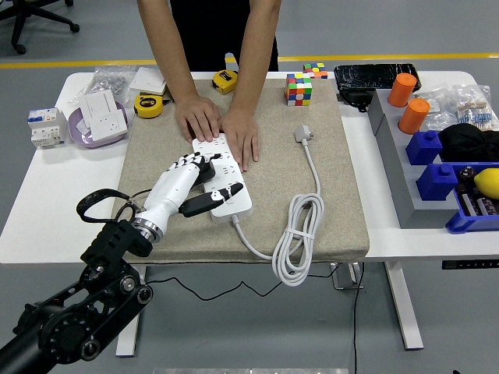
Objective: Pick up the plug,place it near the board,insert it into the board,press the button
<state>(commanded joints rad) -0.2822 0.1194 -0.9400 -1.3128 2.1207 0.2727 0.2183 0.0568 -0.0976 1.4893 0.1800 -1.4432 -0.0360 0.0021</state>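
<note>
A white counter (47,195) is standing on a grey floor (444,312), with a yellow line (78,63) running behind it. An office chair's base (31,19) is showing at the top left corner.

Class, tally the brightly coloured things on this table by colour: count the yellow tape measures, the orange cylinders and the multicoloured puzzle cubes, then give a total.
Yellow tape measures: 2, one left of the person's arm, one between the arms
Orange cylinders: 2, and
Multicoloured puzzle cubes: 2, a whole one on the mat, a smaller one behind it
Total: 6
</note>
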